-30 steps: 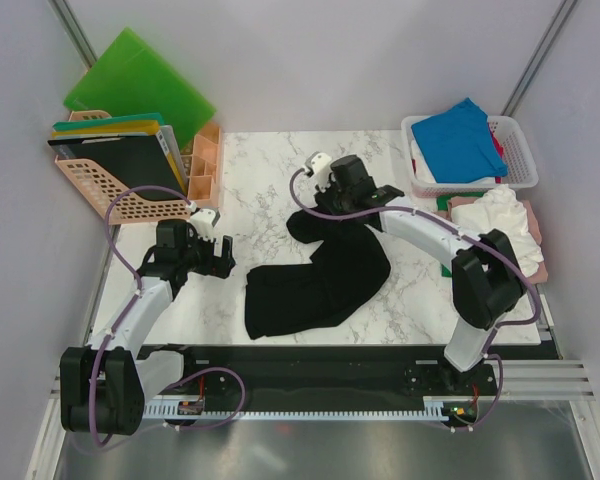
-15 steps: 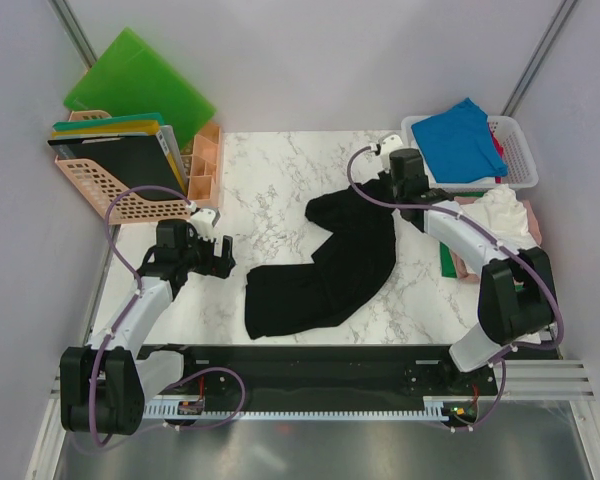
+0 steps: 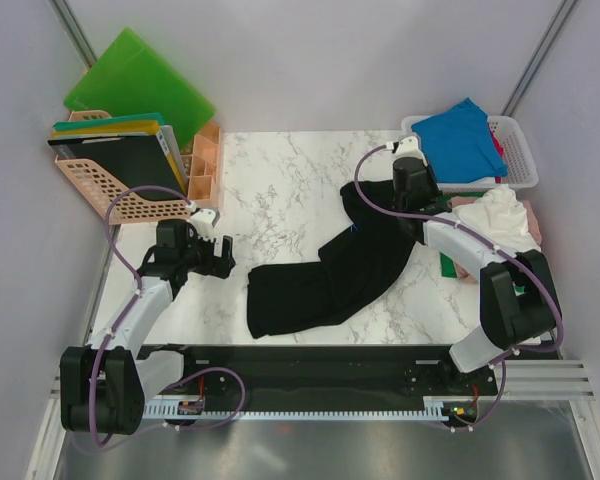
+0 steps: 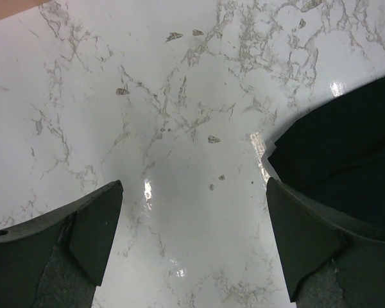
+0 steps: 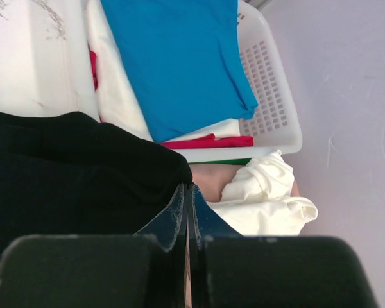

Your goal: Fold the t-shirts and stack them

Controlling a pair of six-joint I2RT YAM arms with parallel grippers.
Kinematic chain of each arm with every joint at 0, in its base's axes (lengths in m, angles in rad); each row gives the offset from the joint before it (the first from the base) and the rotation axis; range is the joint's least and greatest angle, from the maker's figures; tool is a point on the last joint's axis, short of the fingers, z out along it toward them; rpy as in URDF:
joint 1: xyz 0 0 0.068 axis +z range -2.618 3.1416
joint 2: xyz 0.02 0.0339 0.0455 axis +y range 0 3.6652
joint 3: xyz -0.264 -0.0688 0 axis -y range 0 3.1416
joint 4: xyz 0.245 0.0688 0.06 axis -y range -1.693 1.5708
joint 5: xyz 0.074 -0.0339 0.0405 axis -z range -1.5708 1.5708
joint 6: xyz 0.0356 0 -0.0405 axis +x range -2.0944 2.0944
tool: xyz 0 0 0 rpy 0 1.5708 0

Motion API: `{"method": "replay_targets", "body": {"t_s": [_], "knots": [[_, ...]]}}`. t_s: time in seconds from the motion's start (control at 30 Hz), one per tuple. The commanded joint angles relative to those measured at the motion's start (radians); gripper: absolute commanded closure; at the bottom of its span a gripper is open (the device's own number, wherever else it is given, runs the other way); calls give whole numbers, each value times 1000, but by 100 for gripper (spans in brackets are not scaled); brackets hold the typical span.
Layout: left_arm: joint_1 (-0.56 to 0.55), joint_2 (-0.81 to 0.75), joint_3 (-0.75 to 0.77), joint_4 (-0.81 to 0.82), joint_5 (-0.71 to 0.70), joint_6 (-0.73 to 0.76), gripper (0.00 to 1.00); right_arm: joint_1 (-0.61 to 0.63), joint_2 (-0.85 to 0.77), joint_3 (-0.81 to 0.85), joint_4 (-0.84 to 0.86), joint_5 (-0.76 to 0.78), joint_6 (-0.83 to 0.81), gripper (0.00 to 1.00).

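Observation:
A large black t-shirt [image 3: 330,280] lies stretched in a diagonal band across the marble table [image 3: 270,170], from the front middle up to the right. My right gripper [image 3: 401,203] is shut on its upper end beside the basket; in the right wrist view the closed tips [image 5: 188,187] pinch the black cloth [image 5: 64,167]. A bright blue t-shirt [image 3: 460,135] lies on top in the white basket [image 3: 521,165]. A crumpled white t-shirt [image 3: 500,220] sits on pink cloth [image 3: 537,262] in front of the basket. My left gripper [image 3: 223,255] hangs open over bare marble [image 4: 192,192], the shirt's corner [image 4: 346,160] just to its right.
A peach file rack [image 3: 110,185] with folders and bright green plastic boards [image 3: 140,85] fills the back left corner, with a small peach organiser [image 3: 206,160] beside it. Red and white cloth [image 5: 208,140] lies under the blue shirt. A green edge [image 3: 447,262] shows beneath the pink pile.
My right gripper has swung right from the table's middle towards the basket, pulling the black t-shirt's upper end with it and stretching the cloth out. The left arm has stayed still.

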Motion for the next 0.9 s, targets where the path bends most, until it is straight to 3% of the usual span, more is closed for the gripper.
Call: {"method": "replay_targets", "body": {"t_s": [0.0,0.2,0.3,0.33,0.4,0.57,0.7,0.87], "knots": [[-2,-7,33,11,-14,36,0,-23,-48,-6,57,75,8,100],[-1,-2,33,10,-6,36,0,-101,-129,-20,27,21,8,100],[-2,7,38,11,-2,37,0,-101,-163,0,-129,-226,82,100],[-1,10,38,10,-1,39,0,-101,-169,11,-183,-417,89,100],[-1,13,39,10,0,39,0,-90,-177,58,-270,-517,123,100],[-2,10,38,8,6,42,0,-26,-166,257,-346,-503,114,100],[-1,10,39,7,3,42,0,9,-119,562,-516,-577,155,100],[-1,15,39,7,2,41,0,136,-121,772,-553,-554,103,100]]}}
